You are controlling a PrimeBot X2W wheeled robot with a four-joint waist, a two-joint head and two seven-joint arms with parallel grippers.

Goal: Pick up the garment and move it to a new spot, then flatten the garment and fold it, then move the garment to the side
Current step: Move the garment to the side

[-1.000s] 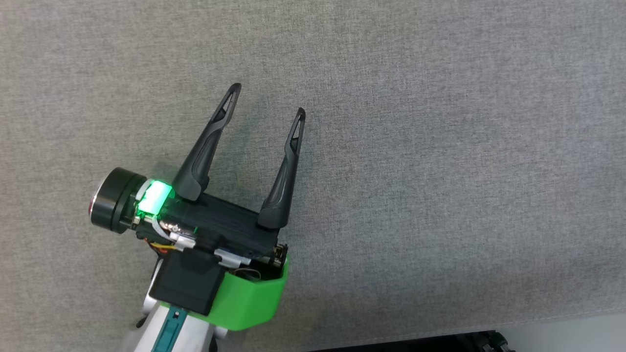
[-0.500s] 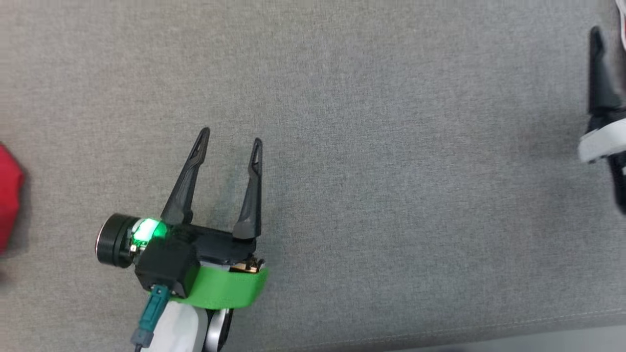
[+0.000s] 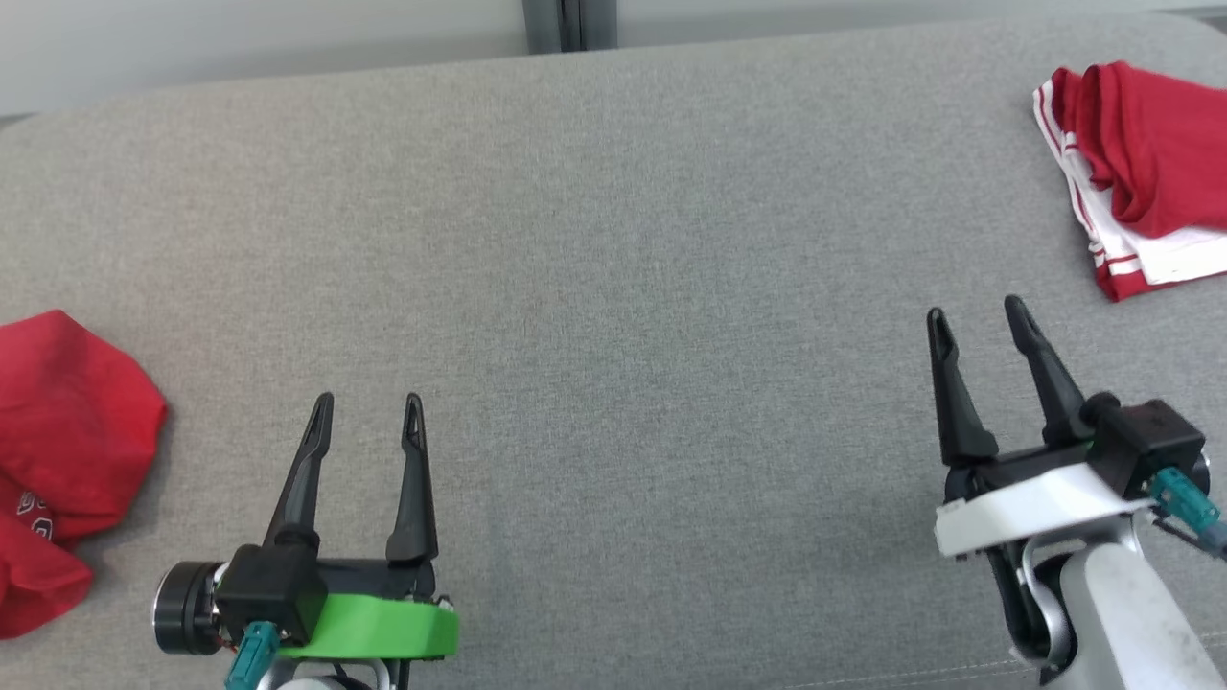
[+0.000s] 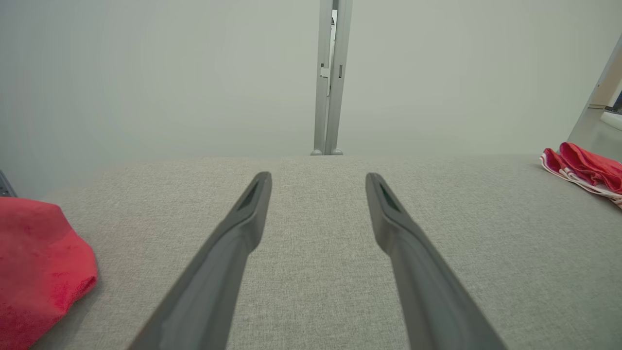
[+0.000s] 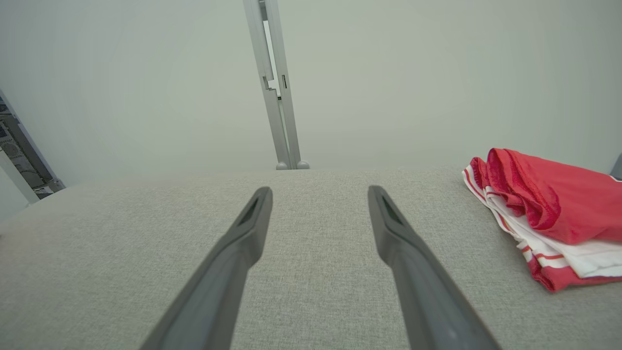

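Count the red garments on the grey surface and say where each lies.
2. One crumpled red garment lies at the left edge; one folded red-and-white garment lies at the far right. Both run off frame; more could be hidden.

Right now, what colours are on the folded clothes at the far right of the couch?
The folded garment is red with white panels and thin stripes, clearest in the right wrist view.
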